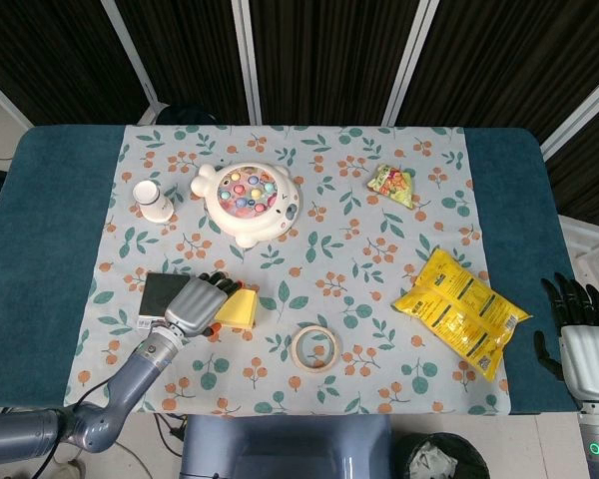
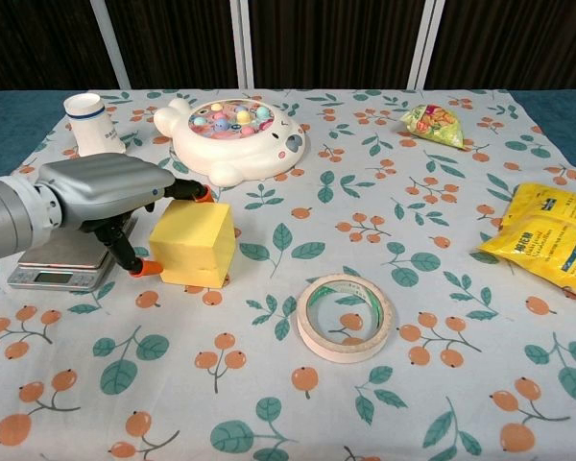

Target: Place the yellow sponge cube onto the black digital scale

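Yellow sponge cube (image 2: 193,244), left of frame centre, flat on the floral cloth, slightly turned. Black digital scale (image 2: 65,252) with steel platter just left of it, display facing the near edge.

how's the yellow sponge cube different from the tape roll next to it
The yellow sponge cube is a solid, tall block; the tape roll is a flat, pale ring with an open middle. The left hand has its fingers around the cube, while nothing touches the roll. The cube lies right beside the black digital scale; the roll lies farther from it. Both rest on the floral tablecloth.
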